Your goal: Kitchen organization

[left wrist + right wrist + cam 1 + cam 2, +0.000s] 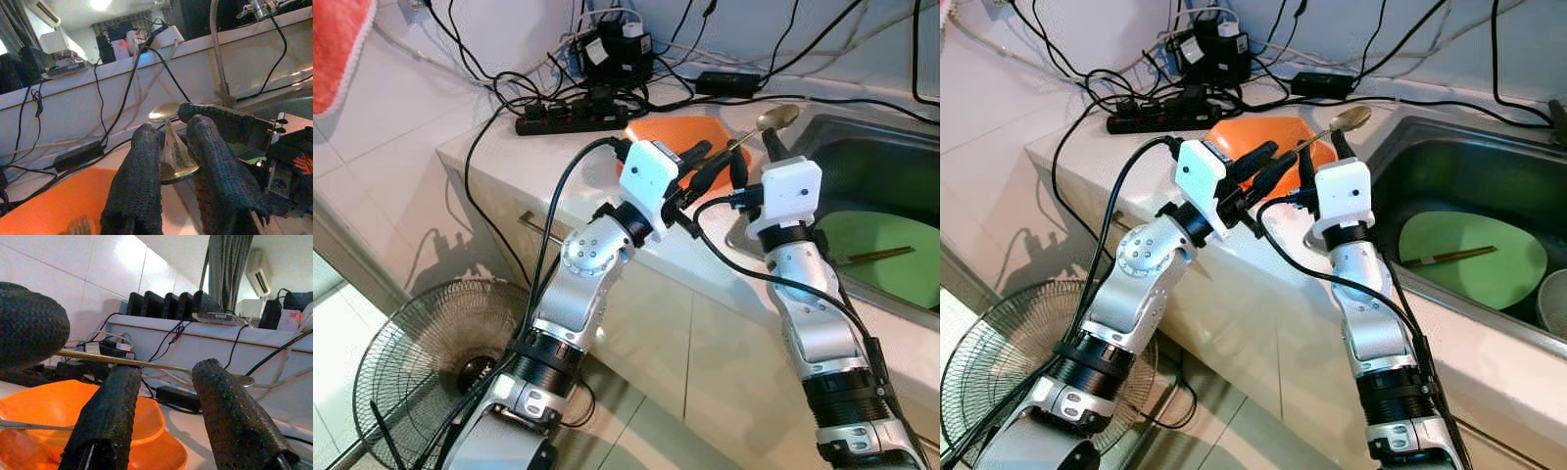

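Observation:
A long brass spoon (778, 117) is held over the counter, its bowl raised toward the sink (876, 147). My left gripper (708, 163) is shut on the lower part of its handle; in the left wrist view the fingers (142, 166) press the handle from both sides. My right gripper (756, 157) is open beside it, and the spoon's handle (122, 361) runs just past its fingertips without touching them. Stacked orange bowls stand on the counter below both grippers, with a fork (80, 226) in the top one.
A green plate (886, 269) with chopsticks (873, 257) lies in the steel sink. A black power strip (570, 117) and tangled cables sit at the back of the counter. A floor fan (421, 372) stands below to the left, and a red cloth (337, 44) hangs at the upper left.

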`<state>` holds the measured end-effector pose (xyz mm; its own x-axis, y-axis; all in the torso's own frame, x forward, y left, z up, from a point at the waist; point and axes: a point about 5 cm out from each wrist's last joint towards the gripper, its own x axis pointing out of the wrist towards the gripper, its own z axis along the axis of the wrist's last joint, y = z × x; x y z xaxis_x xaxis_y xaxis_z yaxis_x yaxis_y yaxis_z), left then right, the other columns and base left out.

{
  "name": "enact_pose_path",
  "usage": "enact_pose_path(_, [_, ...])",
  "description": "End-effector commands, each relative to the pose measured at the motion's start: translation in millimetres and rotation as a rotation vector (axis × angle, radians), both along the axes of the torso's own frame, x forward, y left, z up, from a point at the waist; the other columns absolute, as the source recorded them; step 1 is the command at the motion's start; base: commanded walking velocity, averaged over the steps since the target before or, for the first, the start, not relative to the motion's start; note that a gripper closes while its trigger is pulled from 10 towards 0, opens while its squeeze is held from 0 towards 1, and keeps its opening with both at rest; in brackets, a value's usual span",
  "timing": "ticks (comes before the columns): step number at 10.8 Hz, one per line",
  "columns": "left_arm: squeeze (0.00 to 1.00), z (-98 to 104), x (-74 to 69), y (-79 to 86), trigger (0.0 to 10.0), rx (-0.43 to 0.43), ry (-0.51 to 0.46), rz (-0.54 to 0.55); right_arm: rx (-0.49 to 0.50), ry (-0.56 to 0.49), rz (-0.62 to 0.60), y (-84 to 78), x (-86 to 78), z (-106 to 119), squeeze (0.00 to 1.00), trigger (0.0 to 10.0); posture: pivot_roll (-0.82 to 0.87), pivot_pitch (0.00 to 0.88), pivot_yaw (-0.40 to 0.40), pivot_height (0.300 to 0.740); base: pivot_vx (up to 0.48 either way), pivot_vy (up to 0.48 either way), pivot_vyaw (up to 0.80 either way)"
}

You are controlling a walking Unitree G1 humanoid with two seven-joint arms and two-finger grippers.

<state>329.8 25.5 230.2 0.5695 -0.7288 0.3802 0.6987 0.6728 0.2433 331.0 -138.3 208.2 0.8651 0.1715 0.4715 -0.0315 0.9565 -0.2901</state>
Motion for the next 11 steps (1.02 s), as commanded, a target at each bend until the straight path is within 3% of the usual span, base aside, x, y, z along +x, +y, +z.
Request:
enact_pose_path(1, [0.00, 4.3, -1.1, 3.0, 10.0, -0.009, -0.017, 0.001, -0.006, -0.012, 0.024, 6.0, -2.0, 1.3, 0.00, 10.0, 0.04, 0.017, 0.130, 0.740, 0.000, 0.000, 0.00])
enact_pose_path(2, [0.00, 4.3, -1.1, 3.0, 10.0, -0.009, -0.017, 0.001, -0.006, -0.012, 0.024, 6.0, -2.0, 1.3, 0.00, 10.0, 0.04, 0.017, 0.130, 0.740, 0.000, 0.000, 0.00])
enact_pose_path(3, [0.00, -2.5, -7.4, -3.3, 10.0, 0.030, 0.028, -0.069, -0.317, -0.003, -0.136, -14.4, 2.1, -15.1, 0.00, 10.0, 0.04, 0.000, 0.140, 0.740, 0.000, 0.000, 0.00])
enact_pose_path(4, [0.00, -5.4, -9.9, -5.9, 10.0, 0.045, 0.044, -0.097, -0.417, -0.009, -0.192, -21.2, 3.2, -20.7, 0.00, 10.0, 0.04, 0.000, 0.140, 0.740, 0.000, 0.000, 0.00])
enact_pose_path(6, [0.00, -5.0, -7.9, -2.6, 10.0, 0.028, 0.037, -0.062, -0.331, 0.003, -0.164, -16.9, 3.4, -20.3, 0.00, 10.0, 0.05, 0.005, 0.137, 0.740, 0.000, 0.000, 0.00])
enact_pose_path(8, [0.00, -4.2, -7.3, -0.4, 10.0, 0.024, 0.036, -0.043, -0.360, -0.022, -0.191, -15.8, 4.0, -19.7, 0.00, 10.0, 0.05, 0.009, 0.136, 0.740, 0.000, 0.000, 0.00])
enact_pose_path(11, [0.00, -8.7, -11.7, -4.0, 10.0, 0.059, 0.067, -0.097, -0.430, -0.047, -0.217, -16.5, 4.0, -20.1, 0.00, 10.0, 0.04, 0.012, 0.136, 0.740, 0.000, 0.000, 0.00])
